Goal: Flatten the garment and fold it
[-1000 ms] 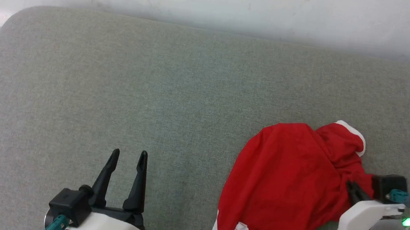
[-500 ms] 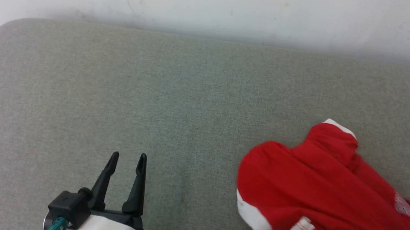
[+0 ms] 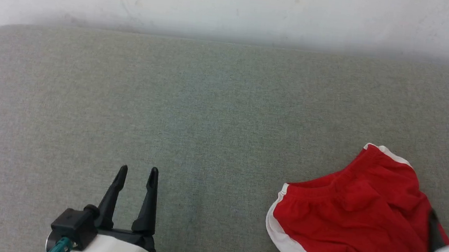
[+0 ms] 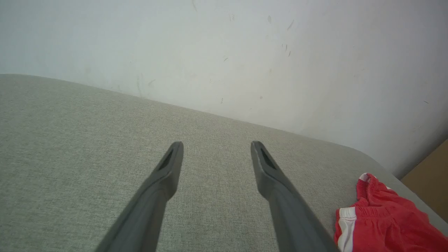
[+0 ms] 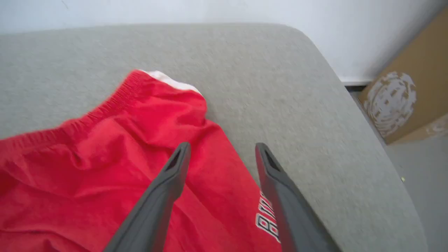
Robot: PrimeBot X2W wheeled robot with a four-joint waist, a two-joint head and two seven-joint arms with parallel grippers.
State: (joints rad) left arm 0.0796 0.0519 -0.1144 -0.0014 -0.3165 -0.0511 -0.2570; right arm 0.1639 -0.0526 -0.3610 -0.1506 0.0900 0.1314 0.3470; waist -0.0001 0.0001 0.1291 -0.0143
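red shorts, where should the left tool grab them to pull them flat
Pinch the waistband corner of the shorts where the white side stripe starts. It lies free at their left edge, facing the open left tool, so probably come in low from the left across the grey surface.

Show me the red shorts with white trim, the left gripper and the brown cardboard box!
red shorts with white trim [image 3: 347,220]: head view, middle of the cloth.
left gripper [image 3: 138,169]: head view, between its fingertips.
brown cardboard box [image 5: 402,94]: right wrist view, its side.
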